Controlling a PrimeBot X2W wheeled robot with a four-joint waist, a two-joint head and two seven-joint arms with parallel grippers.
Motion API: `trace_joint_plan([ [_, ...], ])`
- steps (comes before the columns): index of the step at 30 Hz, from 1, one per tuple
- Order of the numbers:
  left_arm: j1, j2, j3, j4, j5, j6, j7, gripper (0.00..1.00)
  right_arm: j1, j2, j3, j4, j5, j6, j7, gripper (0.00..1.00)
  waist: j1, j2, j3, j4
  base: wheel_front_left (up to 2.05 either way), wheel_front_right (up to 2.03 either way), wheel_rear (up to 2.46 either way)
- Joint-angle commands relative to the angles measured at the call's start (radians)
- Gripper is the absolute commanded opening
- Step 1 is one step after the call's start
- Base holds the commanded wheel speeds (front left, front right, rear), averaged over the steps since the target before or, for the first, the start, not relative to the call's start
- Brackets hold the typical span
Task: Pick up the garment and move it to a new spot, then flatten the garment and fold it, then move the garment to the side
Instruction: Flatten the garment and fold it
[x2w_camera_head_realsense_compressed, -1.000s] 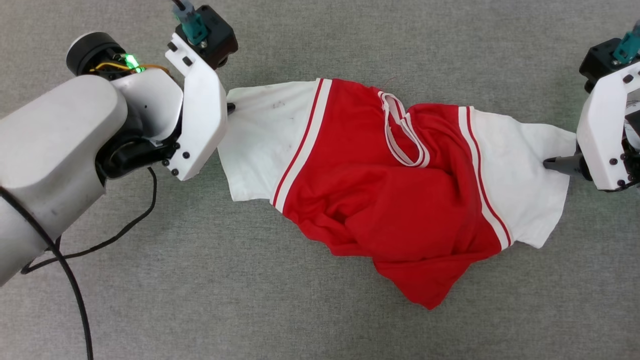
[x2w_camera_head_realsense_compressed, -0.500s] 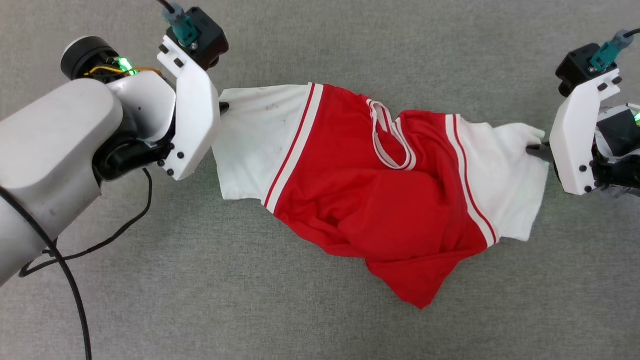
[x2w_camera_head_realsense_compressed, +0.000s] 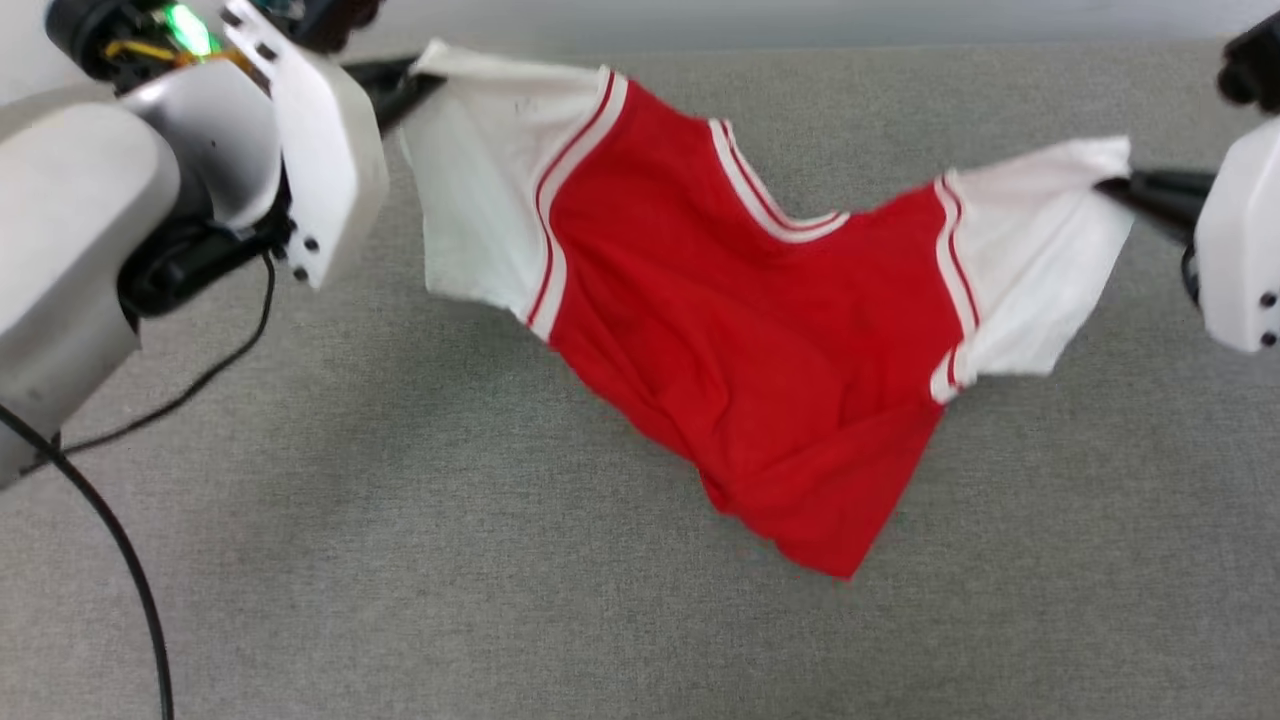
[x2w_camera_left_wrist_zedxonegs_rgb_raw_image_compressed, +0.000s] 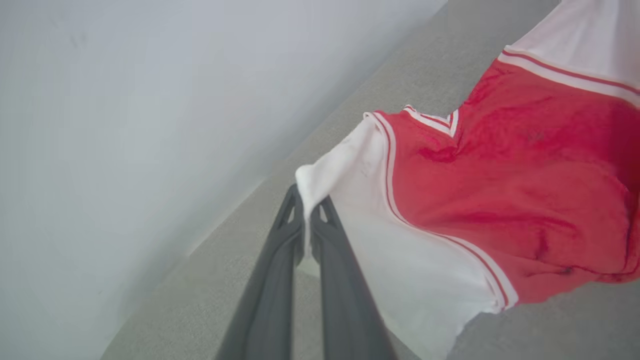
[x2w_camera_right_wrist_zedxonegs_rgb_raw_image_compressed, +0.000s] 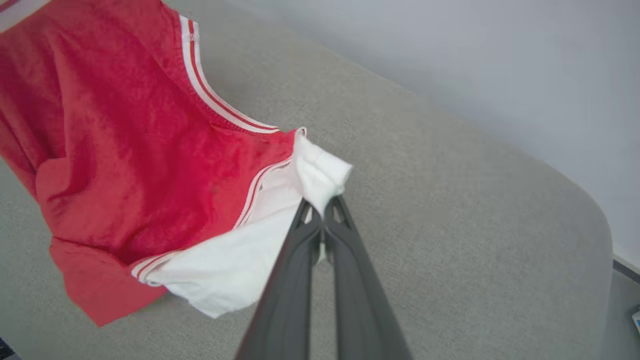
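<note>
- Raised since a second ago: the garment (x2w_camera_head_realsense_compressed: 760, 330) is off the counter (x2w_camera_head_realsense_compressed: 400, 560) and hangs spread between both hands, its hem drooping toward 5 o'clock.
- At 10 o'clock the left hand (x2w_camera_head_realsense_compressed: 425, 82) is clamped on one white sleeve.
- At 3 o'clock the right hand (x2w_camera_head_realsense_compressed: 1115, 186), newly closed, pinches the other sleeve.
- Assessment: pick-up achieved. Carrying it to a new spot comes next, with flattening and folding outstanding.

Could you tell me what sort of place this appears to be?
Probably a robot test workspace rather than a home: a grey fabric-covered surface with a rounded corner, a plain pale wall behind it, and a loose black cable trailing across it.
</note>
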Motion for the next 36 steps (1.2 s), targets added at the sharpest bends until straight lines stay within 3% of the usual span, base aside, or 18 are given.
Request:
trace_joint_plan([
  [1,-0.032,-0.007,0.022,0.013,0.015,0.002,-0.038,0.00,-0.033,-0.011,-0.015,-0.006,-0.009,-0.001,-0.025,0.00,0.0000,0.0000,-0.007,0.000,0.00,0.00,0.00],
  [14,-0.249,-0.080,0.132,0.141,0.088,0.016,-0.178,0.00,-0.359,-0.005,-0.039,0.093,-0.167,-0.001,-0.160,0.00,0.0000,0.0000,0.047,0.020,0.00,0.00,0.00],
  [22,-0.431,-0.148,0.179,0.277,0.169,0.025,-0.277,0.00,-0.637,0.068,0.010,0.244,-0.298,-0.001,-0.256,0.00,0.0000,0.0000,0.141,0.024,0.00,0.00,0.00],
  [36,-0.674,-0.235,0.254,0.493,0.207,0.018,-0.437,0.00,-1.021,0.190,0.063,0.501,-0.449,-0.001,-0.470,0.00,0.0000,0.0000,0.262,0.023,0.00,0.00,0.00],
])
